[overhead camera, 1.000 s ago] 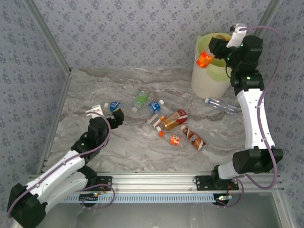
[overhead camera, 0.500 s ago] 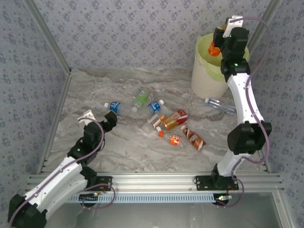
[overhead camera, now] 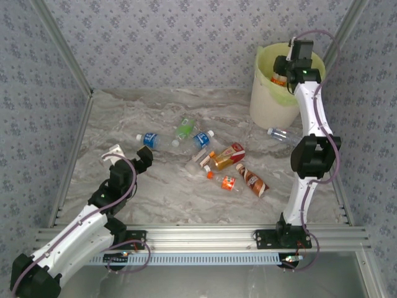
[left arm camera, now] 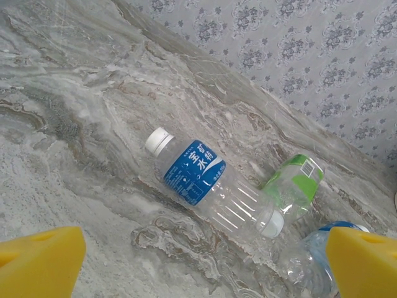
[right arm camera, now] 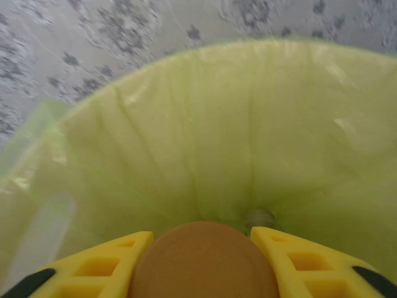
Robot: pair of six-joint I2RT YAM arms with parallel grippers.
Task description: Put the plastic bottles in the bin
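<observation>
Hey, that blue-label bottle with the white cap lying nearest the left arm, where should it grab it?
I'd grip the blue-label bottle across its labelled middle, coming straight down from above with the jaws spanning its width. It lies flat on its side, and the green-label bottle crowds its base end.

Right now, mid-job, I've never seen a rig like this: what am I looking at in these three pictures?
Two robot arms are bolted at the table's near edge. The overhead picture looks down on both, and the other two come from a camera on each wrist. Loose plastic bottles lie on the marble table. The left tool hangs open, facing a blue-labelled bottle. The right tool grips an orange bottle over the bin.
</observation>
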